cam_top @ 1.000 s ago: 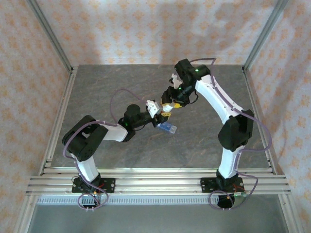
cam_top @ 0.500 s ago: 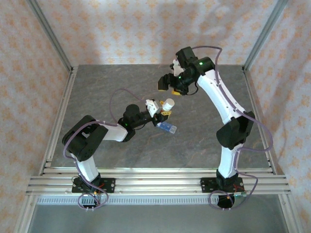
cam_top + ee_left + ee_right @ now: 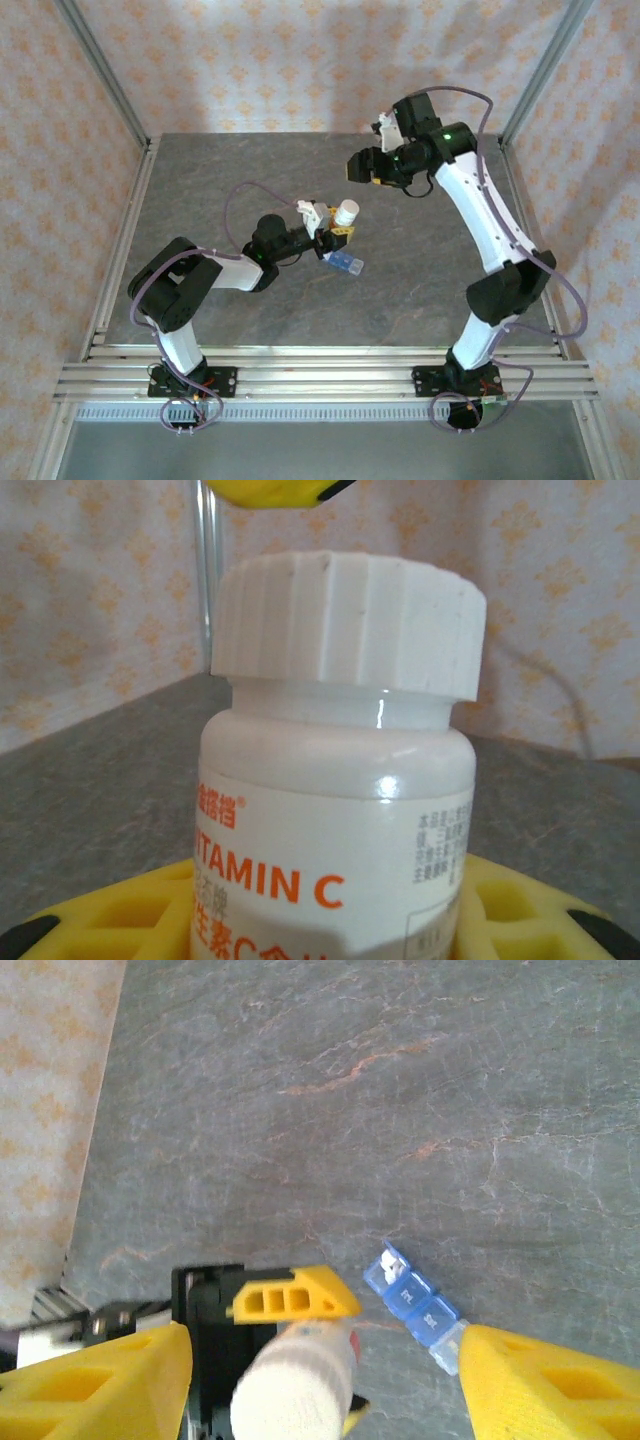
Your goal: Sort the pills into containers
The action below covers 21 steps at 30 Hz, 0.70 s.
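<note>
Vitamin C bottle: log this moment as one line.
left end effector: grips Vitamin C bottle, cap on | right end effector: open, empty | pill box: on table

Bare table (image 3: 200, 170) across the frame's upper left and lower right; mid-frame, the left gripper (image 3: 338, 230) (clamping a white bottle (image 3: 346, 212)) and pill box (image 3: 345, 264) block passage.

The overhead camera looked down from behind; the left wrist faced the bottle (image 3: 340, 810) closely, and the right wrist viewed it from above.
</note>
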{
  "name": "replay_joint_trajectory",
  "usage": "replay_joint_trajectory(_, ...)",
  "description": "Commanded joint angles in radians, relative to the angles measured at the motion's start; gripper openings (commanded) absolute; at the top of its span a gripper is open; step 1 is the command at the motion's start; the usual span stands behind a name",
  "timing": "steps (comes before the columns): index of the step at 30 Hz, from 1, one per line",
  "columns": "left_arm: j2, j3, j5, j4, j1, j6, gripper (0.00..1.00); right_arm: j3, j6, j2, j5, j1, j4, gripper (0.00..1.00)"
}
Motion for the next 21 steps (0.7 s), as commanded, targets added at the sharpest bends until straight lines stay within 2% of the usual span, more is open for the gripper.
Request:
replay_joint_trajectory(1, -0.037, 0.057, 0.084, 0.075, 0.012, -0.113, 0.0, -0.029, -0.128, -0.084, -0.002, -0.001, -0.007, 0.7)
replay_joint_trajectory(9, -0.035, 0.125, 0.199, 0.079, 0.016, -0.258, 0.0, -0.007, -0.243, -0.106, -0.062, -0.002, -0.096, 0.73)
replay_joint_trajectory(21, -0.052, 0.127, 0.204, 0.074, 0.017, -0.279, 0.0, 0.02, -0.246, -0.05, -0.096, 0.024, -0.121, 0.73)
